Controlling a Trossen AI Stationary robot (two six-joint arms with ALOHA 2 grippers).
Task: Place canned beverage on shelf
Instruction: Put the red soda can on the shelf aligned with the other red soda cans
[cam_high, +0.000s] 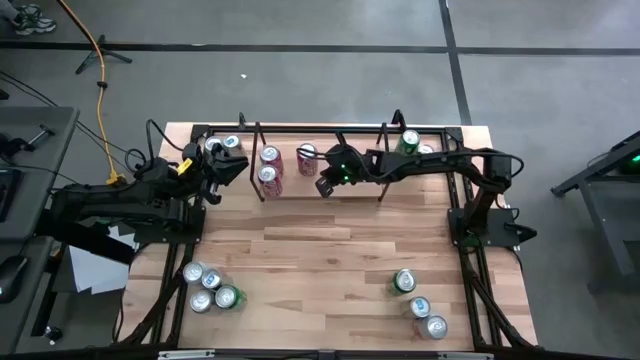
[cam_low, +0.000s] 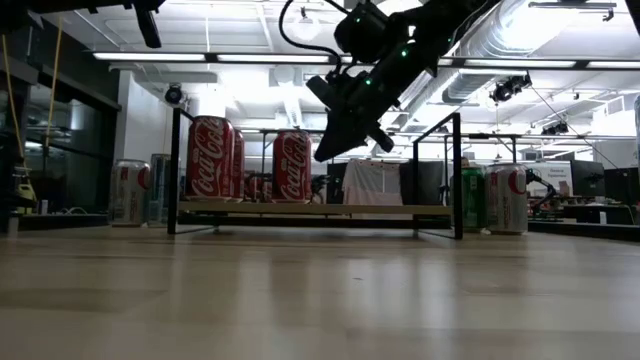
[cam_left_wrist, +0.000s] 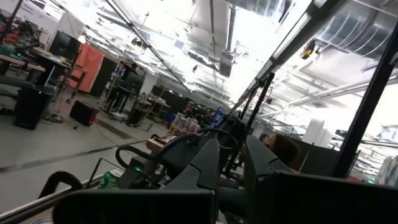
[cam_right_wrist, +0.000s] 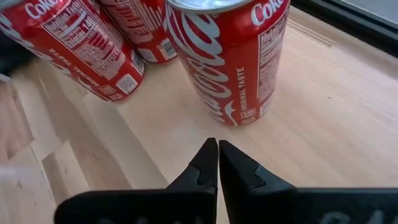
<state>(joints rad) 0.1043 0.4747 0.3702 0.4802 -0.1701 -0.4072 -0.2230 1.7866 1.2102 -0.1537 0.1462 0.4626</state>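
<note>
Wooden table (cam_high: 330, 250) held a shelf (cam_high: 320, 165) at upper centre, red cans (cam_high: 270, 165) grouped inside. Right gripper (cam_right_wrist: 217, 152) hovered beside them, jaws pressed together, empty, probably clearing out. Left gripper (cam_left_wrist: 230, 162) waited at upper left, jaws also pressed together.

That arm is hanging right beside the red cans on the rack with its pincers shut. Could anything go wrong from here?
Possibly. The right gripper is shut and empty, just in front of a red can standing on the shelf; a forward nudge might tip it into the two cans beside it. The shelf's thin rods stand close around the arm, so a careless pull-back could snag one. The left gripper waits shut near the shelf's other end.
</note>
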